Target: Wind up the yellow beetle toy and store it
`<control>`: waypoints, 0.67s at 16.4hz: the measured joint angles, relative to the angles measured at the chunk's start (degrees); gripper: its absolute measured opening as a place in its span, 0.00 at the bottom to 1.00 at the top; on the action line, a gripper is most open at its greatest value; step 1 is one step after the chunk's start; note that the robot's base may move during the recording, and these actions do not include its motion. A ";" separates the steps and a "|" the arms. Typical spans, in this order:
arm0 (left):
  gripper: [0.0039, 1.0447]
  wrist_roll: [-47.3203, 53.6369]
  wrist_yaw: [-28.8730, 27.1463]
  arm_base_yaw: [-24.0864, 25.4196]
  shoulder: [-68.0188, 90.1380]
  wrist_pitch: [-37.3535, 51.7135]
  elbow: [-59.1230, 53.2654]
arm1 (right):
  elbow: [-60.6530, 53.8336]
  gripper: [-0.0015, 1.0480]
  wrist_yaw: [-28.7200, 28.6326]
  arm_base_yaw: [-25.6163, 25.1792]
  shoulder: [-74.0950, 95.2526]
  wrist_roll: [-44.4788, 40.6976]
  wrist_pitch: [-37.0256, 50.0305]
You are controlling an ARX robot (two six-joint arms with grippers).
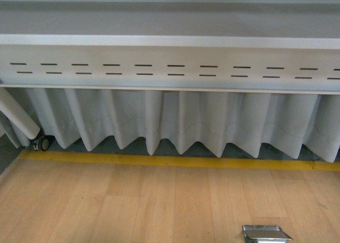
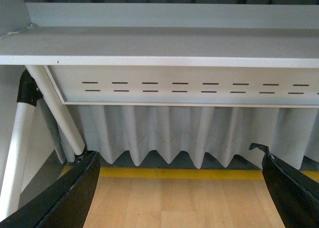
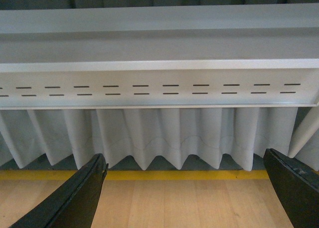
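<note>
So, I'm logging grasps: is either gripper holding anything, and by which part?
Nothing is held: the left gripper and the right gripper are both open and empty.

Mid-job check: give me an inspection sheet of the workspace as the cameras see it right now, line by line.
Surface: wooden floor crossed by a yellow stripe; no worktop seen from above.
Job's things: yellow beetle toy, nothing seen in any view.
Clutter: metal floor plate at the front view's lower edge.
Grippers: left gripper open and empty; right gripper open and empty.
Cables: nothing seen.
Surroundings: white table with a slotted panel, pleated curtain hanging beneath it, table leg and caster wheel at far left.
</note>
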 joint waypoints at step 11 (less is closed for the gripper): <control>0.94 0.00 0.00 0.00 0.00 -0.04 0.00 | 0.00 0.94 0.00 0.00 0.00 0.00 -0.09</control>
